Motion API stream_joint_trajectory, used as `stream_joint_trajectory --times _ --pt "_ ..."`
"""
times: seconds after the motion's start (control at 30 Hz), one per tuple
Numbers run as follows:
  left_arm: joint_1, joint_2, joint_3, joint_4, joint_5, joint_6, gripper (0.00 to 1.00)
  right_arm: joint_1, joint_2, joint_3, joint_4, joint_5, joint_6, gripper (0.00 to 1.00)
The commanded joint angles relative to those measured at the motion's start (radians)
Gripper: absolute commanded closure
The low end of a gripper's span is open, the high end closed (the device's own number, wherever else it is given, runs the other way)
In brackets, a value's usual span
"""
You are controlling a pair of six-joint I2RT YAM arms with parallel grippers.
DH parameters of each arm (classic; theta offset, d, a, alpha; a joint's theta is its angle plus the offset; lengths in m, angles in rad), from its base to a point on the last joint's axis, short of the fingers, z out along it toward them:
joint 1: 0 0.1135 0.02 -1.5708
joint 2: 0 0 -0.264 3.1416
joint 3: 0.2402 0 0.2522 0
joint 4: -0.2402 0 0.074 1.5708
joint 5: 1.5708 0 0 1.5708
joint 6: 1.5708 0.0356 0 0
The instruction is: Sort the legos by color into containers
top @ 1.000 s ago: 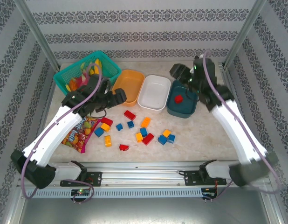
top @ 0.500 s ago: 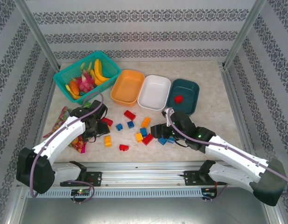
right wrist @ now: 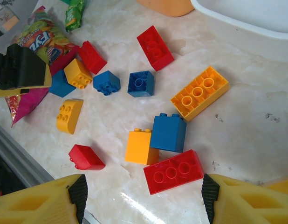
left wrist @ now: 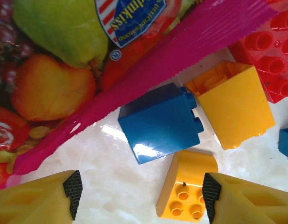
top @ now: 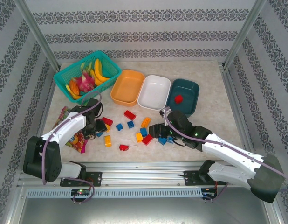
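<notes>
Left arm: bent low over the table [top: 218,116]'s left side, left gripper [left wrist: 140,193] spread wide above a blue brick [left wrist: 158,122], right beside the snack bag [left wrist: 65,70]
Legos [top: 130,115]: loose mid-table, just in front of the white bowl [top: 154,92]; a lone red brick [top: 178,98] sits in the teal bowl [top: 191,89]
Handling: probably light, stiff, kinda slick, so pinch the flat side walls, not the studs
Right arm: stretched low toward the pile, right gripper [right wrist: 143,196] apart above a flat red brick [right wrist: 174,171]
</notes>
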Motion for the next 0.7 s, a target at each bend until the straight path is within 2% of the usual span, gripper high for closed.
stream_joint_trajectory --times 0.0,0.2,0.67 --pt "0.008 0.043 0.010 0.038 0.021 -0.005 0.30 -0.011 -0.009 0.010 0.008 0.013 0.012 0.32" --pt "0.009 0.068 0.006 0.030 0.002 -0.018 0.25 -0.024 -0.017 -0.006 0.013 0.020 0.032 0.31" --pt "0.010 0.193 0.108 0.047 -0.053 -0.003 0.24 -0.032 -0.034 -0.016 0.007 0.030 0.055 0.31"
